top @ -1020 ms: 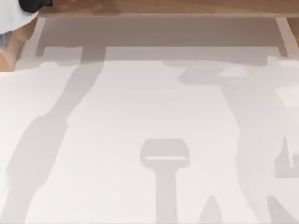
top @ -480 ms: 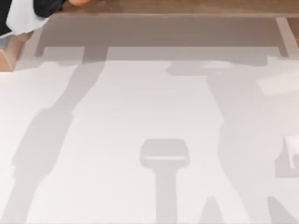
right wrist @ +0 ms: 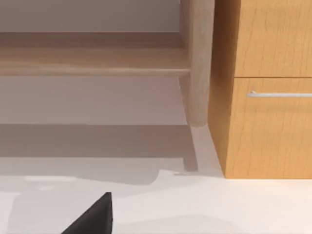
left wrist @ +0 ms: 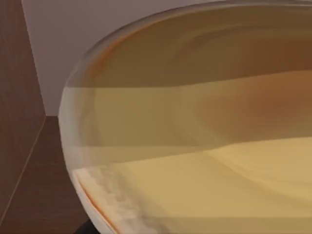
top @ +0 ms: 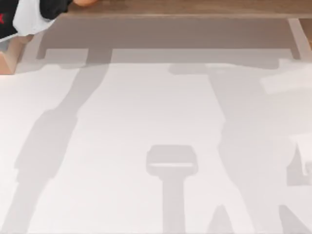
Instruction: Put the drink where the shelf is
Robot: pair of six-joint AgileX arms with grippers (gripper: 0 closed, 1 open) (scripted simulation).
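Since the frame half a second earlier, my left arm had pushed a little farther into the top view's upper left corner, and its white and black body covered slightly more of that corner. Part of the arm (top: 30, 13) sat over the left end of the long light-brown wooden shelf (top: 185, 7), which ran along the far edge of the plain white surface (top: 146, 122). Whether my left claw was apart or together I could not tell. Just beside the arm's dark part, at the top edge of that view, a small sliver of the smooth orange-tan rounded drink (top: 86, 2) showed above the shelf board.

From the left wrist camera the drink (left wrist: 195, 131) loomed very close, its curved wall banded in tan, orange and a paler cream, with a thin orange line along its lower rim. Behind it lay brown wooden panels (left wrist: 19, 97) and a pale grey wall (left wrist: 73, 39). Whether the drink was touching the shelf board I could not tell.

My right arm hung toward the right side of the surface. Its wrist camera looked at the shelf board (right wrist: 92, 58), a rounded pale wooden upright (right wrist: 197, 63), and a light wooden cabinet (right wrist: 265, 87) with a slim metal handle (right wrist: 280, 94) just beside it. One dark tip of my right claw (right wrist: 95, 217) showed over the surface, and I could not tell whether that claw was apart or together.
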